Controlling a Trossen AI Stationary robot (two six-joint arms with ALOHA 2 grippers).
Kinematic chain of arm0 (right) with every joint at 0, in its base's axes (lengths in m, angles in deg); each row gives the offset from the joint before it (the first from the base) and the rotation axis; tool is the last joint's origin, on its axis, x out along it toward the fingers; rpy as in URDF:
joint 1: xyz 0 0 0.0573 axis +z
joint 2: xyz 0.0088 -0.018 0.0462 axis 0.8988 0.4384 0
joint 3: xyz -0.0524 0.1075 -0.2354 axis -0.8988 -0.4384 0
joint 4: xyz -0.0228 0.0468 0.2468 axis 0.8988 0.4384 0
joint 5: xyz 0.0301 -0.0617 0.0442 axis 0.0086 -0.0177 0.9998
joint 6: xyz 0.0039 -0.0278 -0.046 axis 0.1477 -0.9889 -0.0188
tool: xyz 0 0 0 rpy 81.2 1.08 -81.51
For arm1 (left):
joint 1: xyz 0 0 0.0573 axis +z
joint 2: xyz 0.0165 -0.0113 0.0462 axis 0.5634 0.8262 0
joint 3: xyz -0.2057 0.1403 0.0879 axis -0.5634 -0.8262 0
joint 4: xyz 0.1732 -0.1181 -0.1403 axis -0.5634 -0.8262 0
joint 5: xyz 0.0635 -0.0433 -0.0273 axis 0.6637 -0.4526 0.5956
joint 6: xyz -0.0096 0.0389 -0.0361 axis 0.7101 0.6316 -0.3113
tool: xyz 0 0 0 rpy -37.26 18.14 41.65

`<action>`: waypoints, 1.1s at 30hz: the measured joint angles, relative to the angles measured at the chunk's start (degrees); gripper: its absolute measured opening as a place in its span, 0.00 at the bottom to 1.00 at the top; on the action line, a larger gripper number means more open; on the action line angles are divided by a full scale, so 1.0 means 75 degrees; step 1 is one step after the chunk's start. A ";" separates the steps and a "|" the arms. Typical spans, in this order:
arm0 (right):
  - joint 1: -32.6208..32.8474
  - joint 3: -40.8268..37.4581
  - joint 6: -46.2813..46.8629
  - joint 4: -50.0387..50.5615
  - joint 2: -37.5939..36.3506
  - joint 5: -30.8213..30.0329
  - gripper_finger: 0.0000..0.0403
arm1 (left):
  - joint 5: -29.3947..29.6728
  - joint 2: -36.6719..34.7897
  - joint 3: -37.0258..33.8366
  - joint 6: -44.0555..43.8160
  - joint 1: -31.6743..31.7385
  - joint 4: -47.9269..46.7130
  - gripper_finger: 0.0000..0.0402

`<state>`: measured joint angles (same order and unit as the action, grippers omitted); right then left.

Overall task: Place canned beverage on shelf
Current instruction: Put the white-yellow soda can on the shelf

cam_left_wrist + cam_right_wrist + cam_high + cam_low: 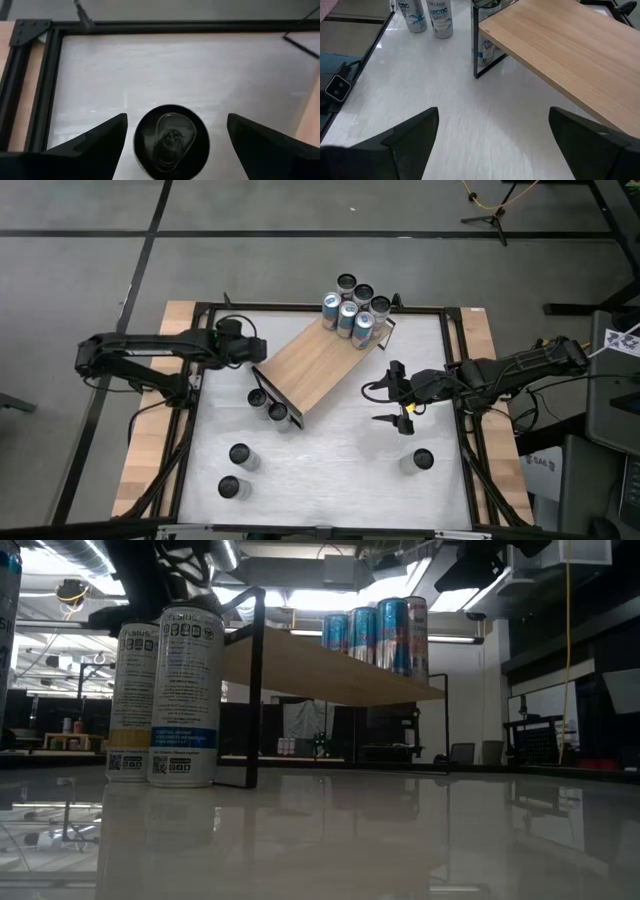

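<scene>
Ceiling lights (300, 602) blaze behind the shelf (330, 670), leaving the low view dim and backlit. The glossy table (400, 830) mirrors the glare. From above, light is even and shadows soft. Nearby fingers (410, 135) blur in the wrist views.

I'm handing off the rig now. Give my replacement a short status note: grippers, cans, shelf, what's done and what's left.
Left gripper: open, straddling a can on the table, not yet gripped.
Right gripper: open, empty, over bare table beside the shelf.
Done: a cluster of cans stands on the shelf's far end.
Left: two cans at the shelf's near end, two near left, one near right.
</scene>
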<state>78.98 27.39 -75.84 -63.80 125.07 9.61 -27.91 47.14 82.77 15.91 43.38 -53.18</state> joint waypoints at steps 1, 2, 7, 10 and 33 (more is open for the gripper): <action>0.0003 0.0000 -0.0001 0.0001 0.0000 0.0002 0.93 | 0.0000 0.0082 0.0000 -0.0096 0.0000 -0.0045 0.84; 0.0001 0.0000 -0.0001 0.0003 0.0000 0.0001 0.93 | -0.0004 0.0161 0.0000 -0.0171 0.0000 -0.0120 0.84; 0.0000 0.0000 -0.0001 0.0000 0.0000 -0.0001 0.93 | -0.0003 0.0564 0.0000 -0.0430 0.0000 -0.0313 0.84; 0.0001 0.0002 -0.0001 0.0002 0.0000 0.0000 0.93 | -0.0003 0.0762 0.0000 -0.0482 0.0000 -0.0303 0.84; 0.0003 0.0000 -0.0001 0.0003 0.0000 0.0002 0.93 | -0.0152 0.1343 0.0000 -0.0511 -0.0003 -0.0319 0.68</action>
<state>79.01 27.39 -75.85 -63.78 125.07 9.62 -29.06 57.21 82.77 12.08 43.35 -55.57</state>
